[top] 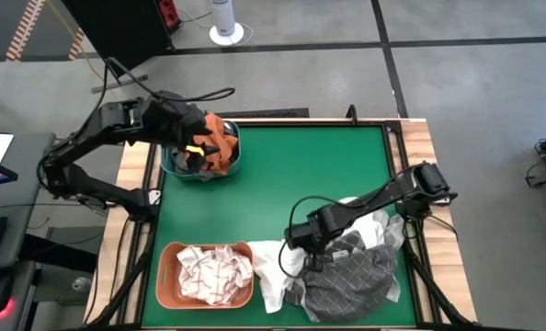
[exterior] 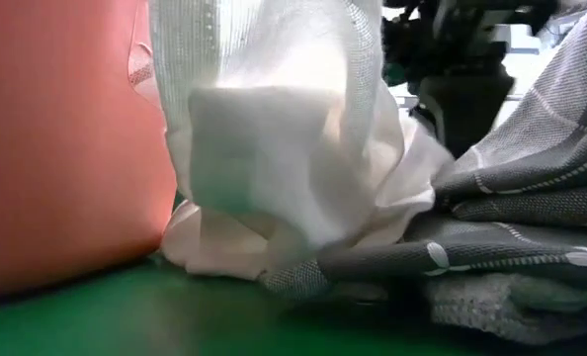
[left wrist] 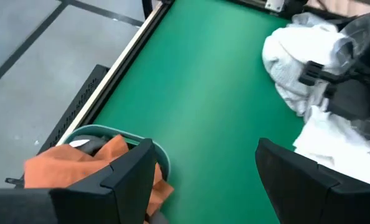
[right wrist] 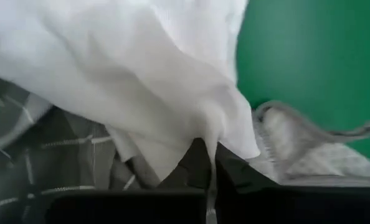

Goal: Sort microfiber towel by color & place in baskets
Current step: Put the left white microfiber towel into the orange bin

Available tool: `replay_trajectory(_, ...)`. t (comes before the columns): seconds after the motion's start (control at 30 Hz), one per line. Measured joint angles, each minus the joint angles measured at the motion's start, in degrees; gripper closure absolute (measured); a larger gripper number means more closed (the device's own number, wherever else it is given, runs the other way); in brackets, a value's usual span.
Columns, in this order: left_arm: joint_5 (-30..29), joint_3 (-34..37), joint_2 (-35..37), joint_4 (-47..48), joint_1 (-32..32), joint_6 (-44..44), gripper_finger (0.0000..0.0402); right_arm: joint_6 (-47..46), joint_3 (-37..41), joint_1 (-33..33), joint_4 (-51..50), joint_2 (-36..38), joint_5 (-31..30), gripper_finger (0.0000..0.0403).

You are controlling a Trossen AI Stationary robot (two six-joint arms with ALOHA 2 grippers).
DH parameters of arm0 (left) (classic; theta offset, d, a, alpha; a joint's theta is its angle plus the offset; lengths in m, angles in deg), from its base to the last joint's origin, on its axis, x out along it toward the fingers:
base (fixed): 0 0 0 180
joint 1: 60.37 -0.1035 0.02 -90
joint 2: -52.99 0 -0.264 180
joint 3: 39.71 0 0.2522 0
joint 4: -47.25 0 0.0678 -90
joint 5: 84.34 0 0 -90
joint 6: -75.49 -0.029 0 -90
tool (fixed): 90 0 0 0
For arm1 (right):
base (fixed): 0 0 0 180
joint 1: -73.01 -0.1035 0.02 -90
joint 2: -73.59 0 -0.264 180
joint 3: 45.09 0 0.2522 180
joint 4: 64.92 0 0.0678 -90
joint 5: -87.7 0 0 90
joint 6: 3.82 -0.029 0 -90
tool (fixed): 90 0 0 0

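Observation:
My left gripper is open above the teal basket at the table's far left. Rust orange towels lie heaped in that basket, and one orange towel shows just under one finger. My right gripper is down at the towel pile near the table's near right edge, shut on a white towel. Grey towels with white grid lines lie spread under and beside it. The salmon basket at the near edge holds pale checked towels. My right gripper holds the white towel by a bunched fold, pinched between the two fingers. The cloth is drawn up into a peak and stands raised in the low view, while its lower part rests on the table and the grey towels.
A wide stretch of green table lies between the teal basket and the pile. More white cloth lies under my right arm at the table's right side. Wooden rails border the table.

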Motion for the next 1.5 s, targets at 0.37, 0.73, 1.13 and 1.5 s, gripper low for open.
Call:
replay_trajectory(0.37,2.1,10.1,4.1,-9.7,2.4,-4.5,0.0139,-7.3,-1.5,9.0,2.1,14.2,-5.3,0.0384)
replay_trajectory(0.73,6.1,29.6,7.9,-35.9,5.8,6.3,0.0139,-7.2,-11.4,13.1,10.0,25.5,-26.3,0.0378)
replay_trajectory(1.13,4.9,29.6,6.4,-56.2,7.5,2.9,0.0139,4.2,-14.9,17.3,18.1,27.9,-29.2,0.0382)
replay_trajectory(1.5,-0.8,29.5,-5.9,-71.0,7.4,5.9,0.0135,10.4,-14.9,19.5,26.6,27.9,-21.6,0.0381)
